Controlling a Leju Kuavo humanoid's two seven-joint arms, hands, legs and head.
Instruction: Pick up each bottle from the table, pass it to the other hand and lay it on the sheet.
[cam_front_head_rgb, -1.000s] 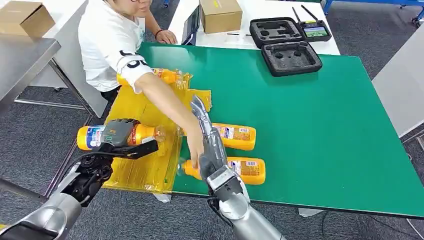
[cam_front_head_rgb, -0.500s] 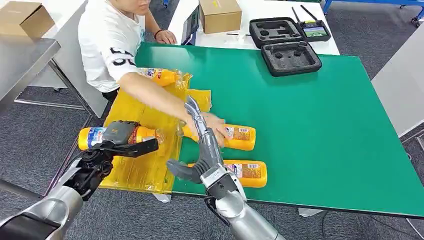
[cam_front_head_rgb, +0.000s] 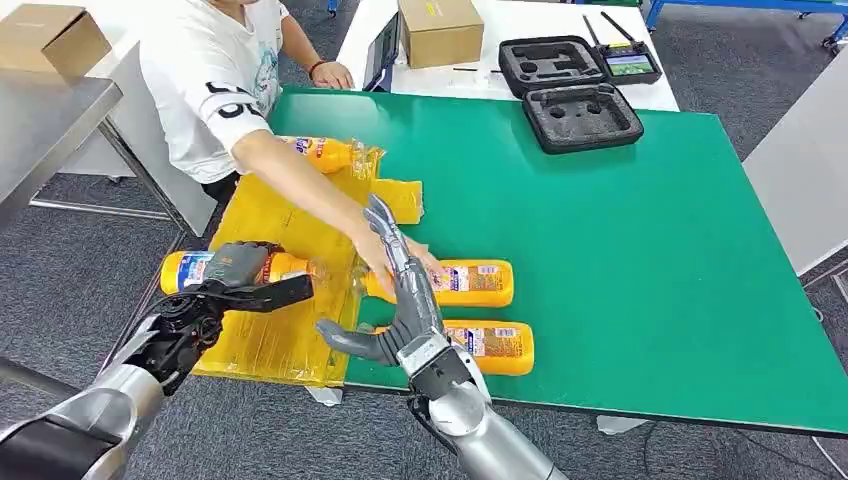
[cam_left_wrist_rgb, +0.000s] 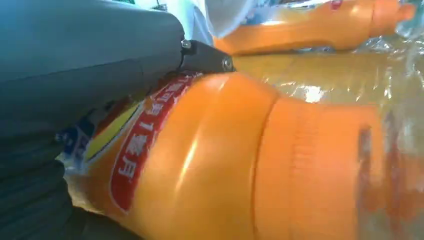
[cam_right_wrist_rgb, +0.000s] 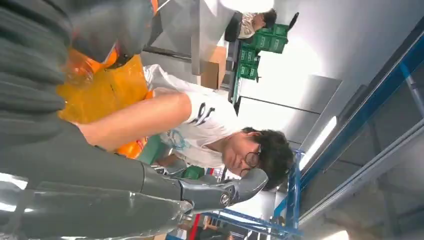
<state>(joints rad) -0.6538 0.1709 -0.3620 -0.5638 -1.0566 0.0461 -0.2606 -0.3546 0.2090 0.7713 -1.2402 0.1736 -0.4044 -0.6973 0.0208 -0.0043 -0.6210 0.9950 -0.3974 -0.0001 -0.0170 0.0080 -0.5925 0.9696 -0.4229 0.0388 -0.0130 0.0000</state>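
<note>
My left hand grips an orange bottle lying sideways over the left edge of the yellow sheet. In the left wrist view that bottle lies against my hand. My right hand is open, fingers stretched forward and thumb out to the left, above the sheet's right edge. Two more orange bottles lie on the green table, one farther and one nearer. Another bottle lies at the sheet's far end.
A person stands at the table's far left, with an arm reaching across the sheet and a hand at the farther bottle's neck, just beside my right fingers. Black foam cases and a cardboard box sit at the back.
The person's hand moved from the nearer bottle's neck to the farther bottle. My right hand shifted slightly left and spread its thumb. My left hand keeps its bottle, almost still.
</note>
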